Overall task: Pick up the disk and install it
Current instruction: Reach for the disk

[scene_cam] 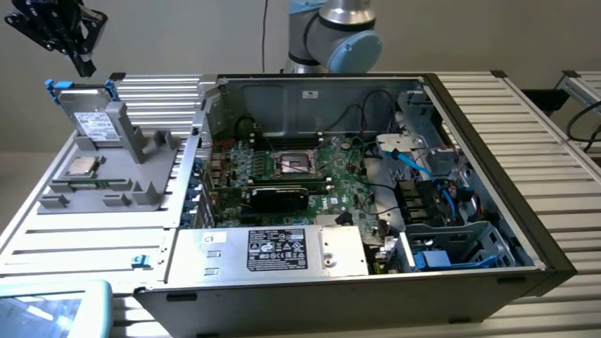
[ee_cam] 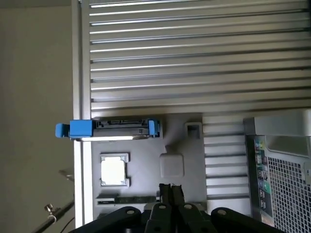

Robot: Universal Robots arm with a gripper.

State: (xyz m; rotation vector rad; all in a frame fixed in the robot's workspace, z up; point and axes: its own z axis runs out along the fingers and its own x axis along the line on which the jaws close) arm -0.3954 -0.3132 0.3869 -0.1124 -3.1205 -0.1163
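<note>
The disk (scene_cam: 94, 125) stands on end in a grey holder (scene_cam: 131, 165) on the table (scene_cam: 526, 120), at the exterior view's left, outside the open computer case (scene_cam: 376, 176). Its blue carrier (scene_cam: 83, 87) caps the upper edge, which faces up toward the hand. The hand (scene_cam: 84, 67) hangs above that edge and apart from it, fingers pressed together and holding nothing. From the wrist camera the disk shows edge-on as a thin strip. Its long line runs crosswise to the closed fingertips (ee_cam: 165, 194) and sits offset from them, not directly beneath. A small square chip (scene_cam: 83, 166) lies on the holder just beside the disk's foot.
</note>
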